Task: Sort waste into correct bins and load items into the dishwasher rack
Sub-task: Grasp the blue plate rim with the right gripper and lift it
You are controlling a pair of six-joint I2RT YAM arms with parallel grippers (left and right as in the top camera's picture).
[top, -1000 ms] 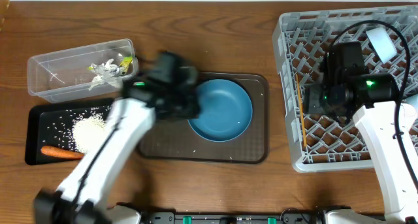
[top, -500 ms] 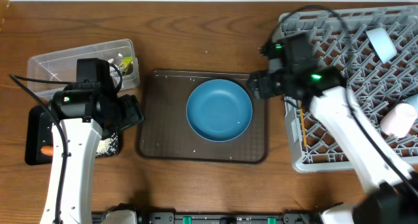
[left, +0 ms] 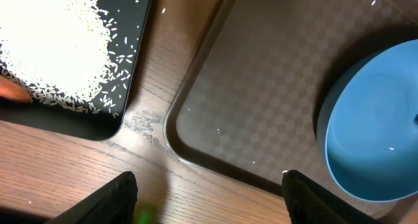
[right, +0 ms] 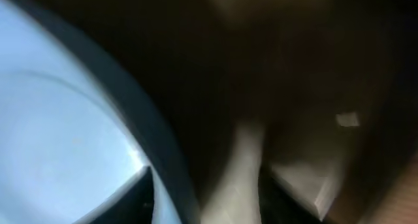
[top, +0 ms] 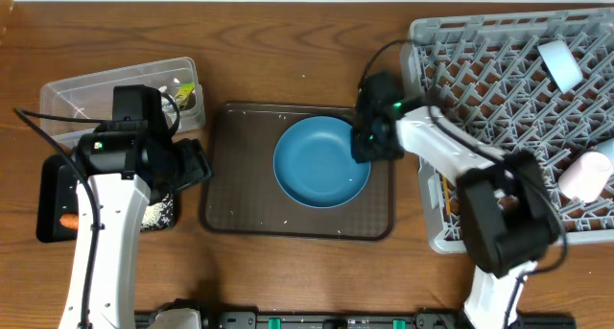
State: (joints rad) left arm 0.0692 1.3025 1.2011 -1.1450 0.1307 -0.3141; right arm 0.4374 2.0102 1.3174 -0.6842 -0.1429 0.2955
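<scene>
Over the table (top: 288,41), right pincer (top: 364,147) at blue bowl (top: 317,168) rim.

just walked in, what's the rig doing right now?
Mid clean-up. The right hand is at the rack-side rim of the wide blue bowl on the dark-brown serving tray; its wrist view is too blurred to show a grip. The left hand hangs open and empty between that tray and the shallow black tray of white rice. A small white-pink cup lies in the large grey plastic rack.
</scene>
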